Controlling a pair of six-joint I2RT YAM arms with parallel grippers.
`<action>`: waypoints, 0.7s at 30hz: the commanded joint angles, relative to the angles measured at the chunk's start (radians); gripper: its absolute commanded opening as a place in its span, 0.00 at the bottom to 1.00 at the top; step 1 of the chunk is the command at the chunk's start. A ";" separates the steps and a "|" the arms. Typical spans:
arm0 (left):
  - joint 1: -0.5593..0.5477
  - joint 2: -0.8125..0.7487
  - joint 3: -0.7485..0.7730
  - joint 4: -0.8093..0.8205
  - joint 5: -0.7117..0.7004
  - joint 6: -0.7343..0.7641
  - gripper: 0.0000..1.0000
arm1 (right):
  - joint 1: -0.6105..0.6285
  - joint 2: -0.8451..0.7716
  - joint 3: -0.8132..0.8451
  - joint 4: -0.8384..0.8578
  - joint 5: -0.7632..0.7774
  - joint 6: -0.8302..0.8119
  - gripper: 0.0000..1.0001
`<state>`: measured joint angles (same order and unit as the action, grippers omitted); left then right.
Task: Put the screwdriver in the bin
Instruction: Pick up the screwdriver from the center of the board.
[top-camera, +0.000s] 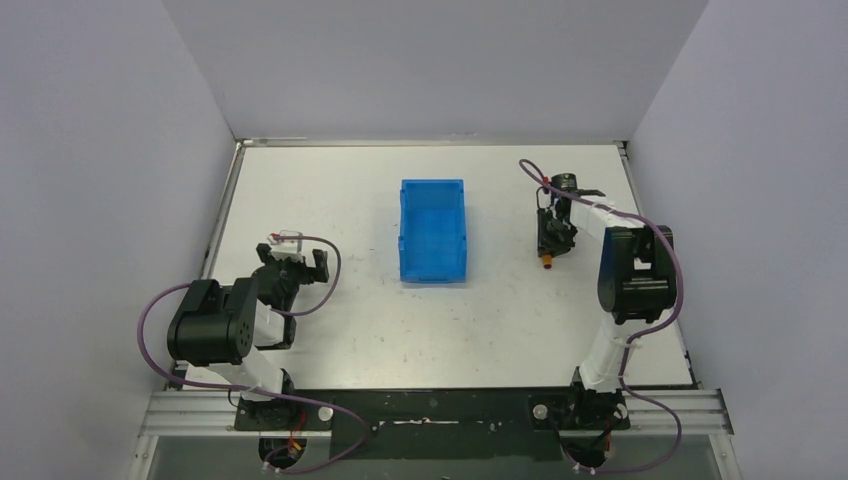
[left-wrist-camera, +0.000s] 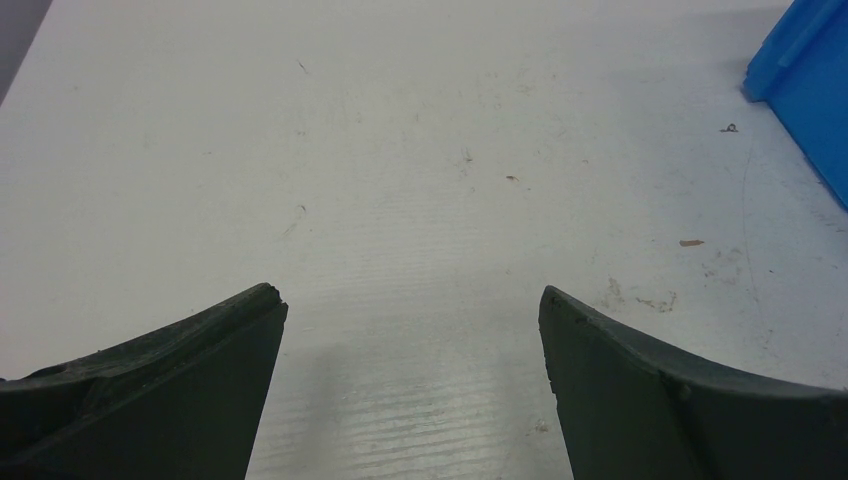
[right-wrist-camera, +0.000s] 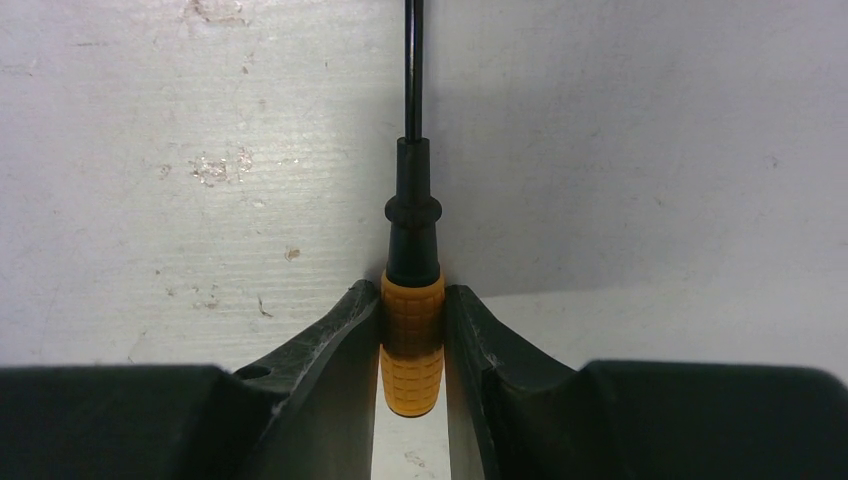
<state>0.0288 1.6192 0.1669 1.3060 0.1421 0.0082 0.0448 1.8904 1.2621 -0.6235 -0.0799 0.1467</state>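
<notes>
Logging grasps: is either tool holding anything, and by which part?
The right tool is shut on the screwdriver, pinching its orange handle; the black shaft sticks out ahead. The left tool is open and holds nothing.

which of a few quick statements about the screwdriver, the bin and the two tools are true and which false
1. The right tool is shut on the orange handle of the screwdriver. True.
2. The screwdriver lies inside the bin. False: it is outside, to the right of the bin, in the right tool.
3. The left tool is open and holds nothing. True.
4. The bin lies tipped on its side. False: it stands upright, open top up.
</notes>
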 joint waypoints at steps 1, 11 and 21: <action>0.003 -0.024 0.000 0.041 -0.003 -0.002 0.97 | -0.005 -0.060 0.068 -0.070 0.057 0.005 0.00; 0.002 -0.026 0.000 0.035 -0.004 -0.003 0.97 | 0.014 -0.141 0.207 -0.194 0.077 0.026 0.00; 0.003 -0.027 0.000 0.032 -0.004 -0.002 0.97 | 0.050 -0.175 0.326 -0.293 0.121 0.055 0.00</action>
<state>0.0288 1.6146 0.1669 1.3056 0.1421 0.0082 0.0765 1.7668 1.5356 -0.8650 -0.0002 0.1749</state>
